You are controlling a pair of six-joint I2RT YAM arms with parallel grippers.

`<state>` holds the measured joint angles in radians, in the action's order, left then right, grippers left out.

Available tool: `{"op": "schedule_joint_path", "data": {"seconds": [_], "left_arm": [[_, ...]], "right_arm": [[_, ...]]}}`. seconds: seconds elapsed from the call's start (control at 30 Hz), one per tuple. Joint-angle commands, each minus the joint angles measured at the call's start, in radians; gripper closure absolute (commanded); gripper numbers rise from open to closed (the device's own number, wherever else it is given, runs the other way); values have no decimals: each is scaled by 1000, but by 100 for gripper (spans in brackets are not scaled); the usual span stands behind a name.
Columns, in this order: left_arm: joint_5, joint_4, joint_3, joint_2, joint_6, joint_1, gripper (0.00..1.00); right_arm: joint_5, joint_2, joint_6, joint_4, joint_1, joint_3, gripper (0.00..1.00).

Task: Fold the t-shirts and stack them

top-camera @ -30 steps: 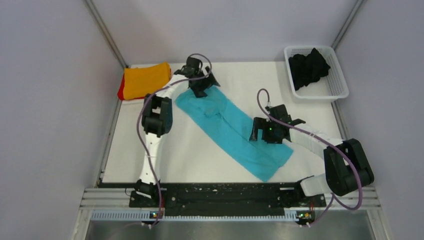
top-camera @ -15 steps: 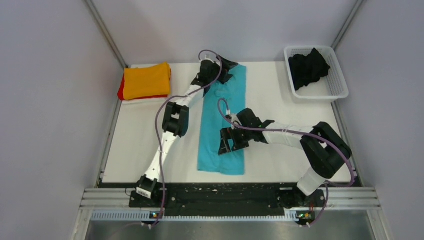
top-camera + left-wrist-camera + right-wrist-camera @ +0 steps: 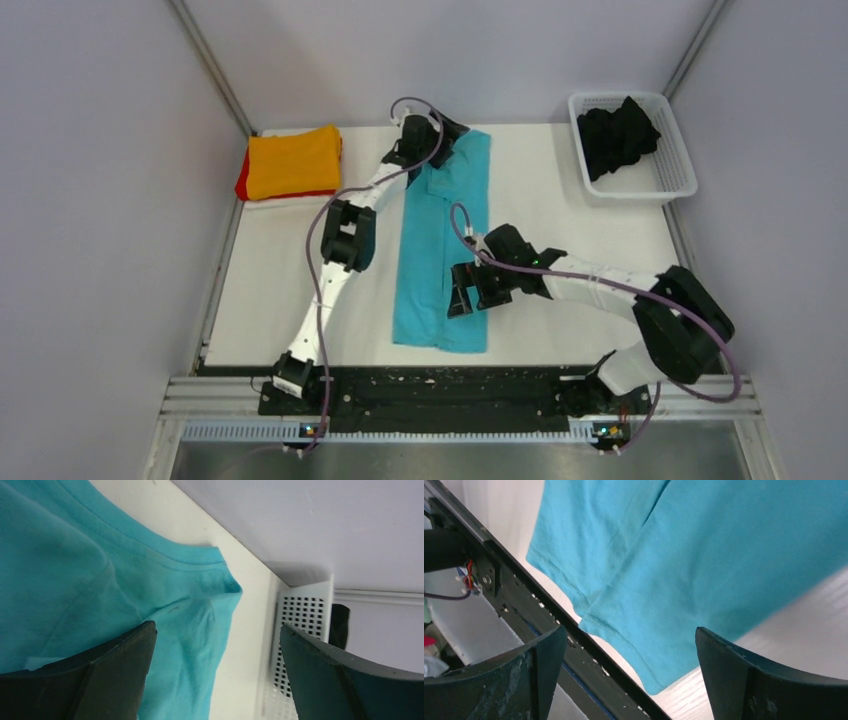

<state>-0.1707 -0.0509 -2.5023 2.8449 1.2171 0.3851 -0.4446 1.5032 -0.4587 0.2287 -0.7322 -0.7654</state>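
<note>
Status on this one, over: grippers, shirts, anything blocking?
Left gripper and right gripper open, empty, by the turquoise shirt. It lies flat, folded to a long strip. Orange shirt stacked on red shirt; black shirt in basket. Nothing blocking.

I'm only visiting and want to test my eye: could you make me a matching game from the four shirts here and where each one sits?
Things:
1. turquoise t-shirt
2. orange t-shirt
3. red t-shirt
4. black t-shirt

Places:
A. crumpled in the white mesh basket
B. laid out long down the middle of the table
C. under another folded shirt, only its edge showing
D. top of the folded pile in the far left corner

Pairs: 1-B, 2-D, 3-C, 4-A
</note>
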Motion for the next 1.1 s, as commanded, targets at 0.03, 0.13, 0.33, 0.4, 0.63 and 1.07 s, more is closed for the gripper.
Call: {"op": "schedule_joint_path", "data": {"seconds": [0.03,0.13,0.33,0.4,0.63,1.07], "left_arm": [[90,166,56,-218,-206,-70,1],[66,172,57,-318,-275,-71,1],[-92,284,268,-652,-414,-70,2],[-91,314,516,-836,-448,-69,1],[-50,428,1309,-1400,-529,-63,1],[-272,742,1919,-1907,-584,-46,7]], "right_arm": [[145,-221,-8,60,-13,-3,1],[202,-283,-8,81,-12,-9,1],[265,-328,-31,129,-9,24,1],[238,-337,-36,134,-9,56,1],[203,-357,-163,133,-42,171,4],[366,-351,-561,100,-161,268,30]]}}
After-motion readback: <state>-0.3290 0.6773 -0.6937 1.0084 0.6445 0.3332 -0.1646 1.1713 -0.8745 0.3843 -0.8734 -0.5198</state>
